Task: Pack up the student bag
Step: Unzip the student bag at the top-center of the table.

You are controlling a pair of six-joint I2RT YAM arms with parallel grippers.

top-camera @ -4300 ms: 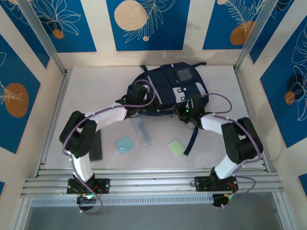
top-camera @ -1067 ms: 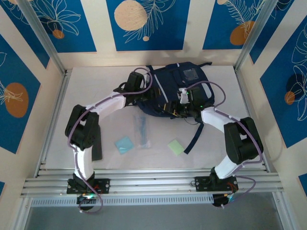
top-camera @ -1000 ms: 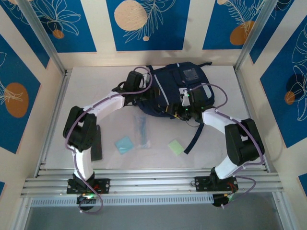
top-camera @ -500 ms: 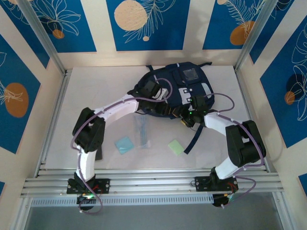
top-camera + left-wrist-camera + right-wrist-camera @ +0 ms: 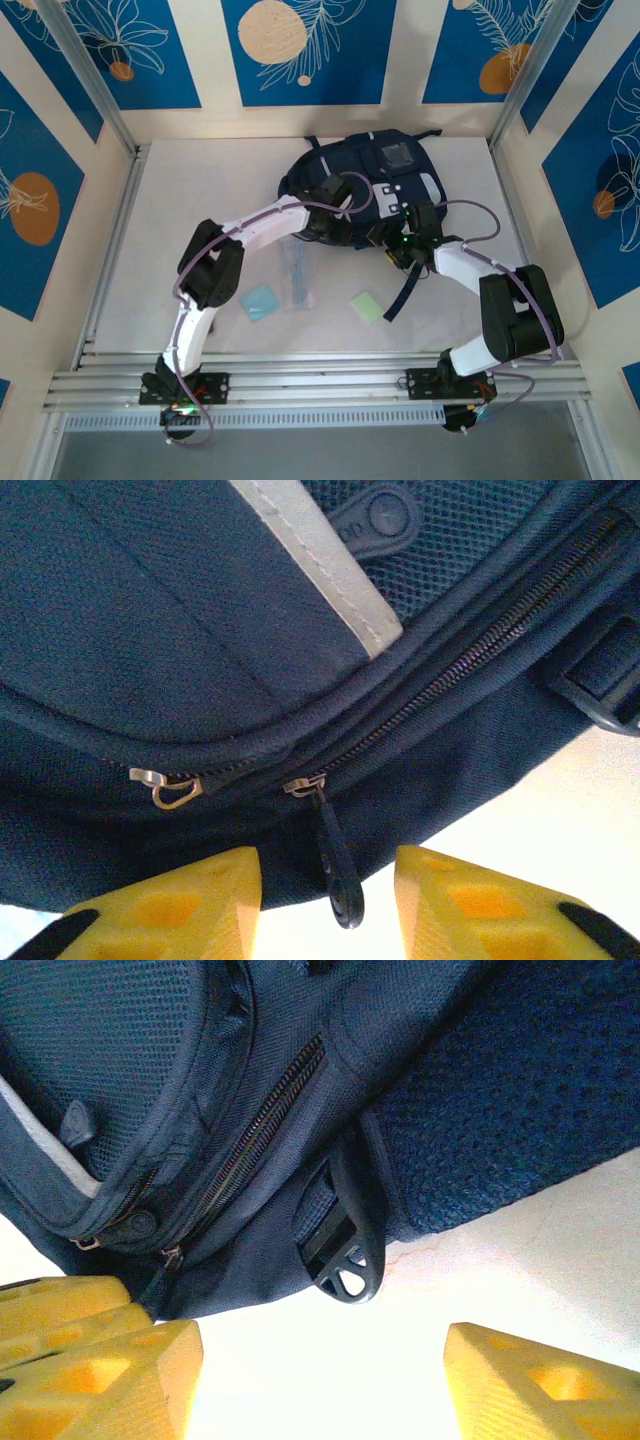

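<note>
Since the bag (image 5: 370, 185) lies flat at the far middle of the table (image 5: 200, 200), zip seemingly closed, the left gripper (image 5: 327, 885) straddles the zip pull (image 5: 335, 860), jaws narrow but not touching it, likely to tug it open. The right gripper (image 5: 320, 1380) gapes wide beside a strap buckle (image 5: 345, 1265), empty, perhaps to steady the fabric.

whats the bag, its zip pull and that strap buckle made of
The student bag looks like matte navy woven synthetic, nylon or polyester: a fine weave grain shows. The zip pull seems black moulded plastic or rubber, smooth with a slight sheen. The strap buckle looks like glossy black hard plastic.
</note>
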